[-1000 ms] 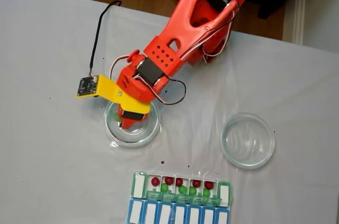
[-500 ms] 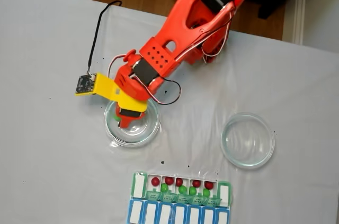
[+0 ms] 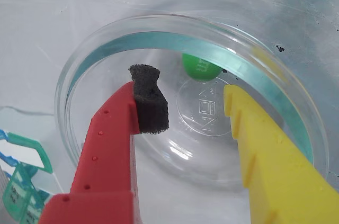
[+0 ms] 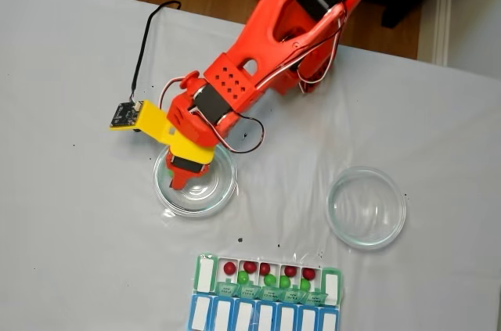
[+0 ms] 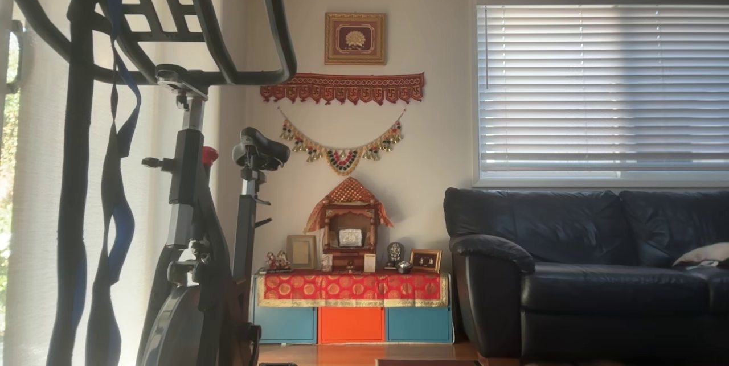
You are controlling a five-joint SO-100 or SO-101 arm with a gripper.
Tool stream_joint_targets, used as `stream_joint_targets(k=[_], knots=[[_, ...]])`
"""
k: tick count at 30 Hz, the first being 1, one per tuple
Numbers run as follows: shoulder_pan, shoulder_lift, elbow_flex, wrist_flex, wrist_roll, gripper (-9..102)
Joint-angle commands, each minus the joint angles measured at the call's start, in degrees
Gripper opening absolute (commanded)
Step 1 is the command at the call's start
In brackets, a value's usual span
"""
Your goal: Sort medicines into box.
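The medicines are mostly sorted already, judging by the fixed view: the box [image 4: 266,292] at the near edge of the table [image 4: 70,221] holds five dark red balls [image 4: 229,268] along the back of its open green-lidded row, with four green balls [image 4: 270,279] lying just in front of them. The blue-lidded row beside it looks shut.

One green ball [image 3: 202,67] is left, as far as I can see. In the wrist view it rests on the floor of the left glass dish [image 3: 132,33], close against the far wall. The gripper [image 3: 193,107] hangs inside that dish with its fingers spread apart and nothing between them; the red finger with its black foam pad [image 3: 149,99] and the yellow finger [image 3: 249,128] stand on either side of the dish's middle, and the ball sits just beyond their tips.

Further right in the fixed view, the second glass dish [image 4: 365,207] holds nothing.

So I judge nine of ten placed; the last pick and drop remain.
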Motion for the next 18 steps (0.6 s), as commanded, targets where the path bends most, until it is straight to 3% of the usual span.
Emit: stream_joint_targets(k=[1, 18], knots=[[1.05, 0.88, -2.9, -1.41, 0.44, 20], [0.53, -9.58, -7.03, -5.98, 3.25, 16]])
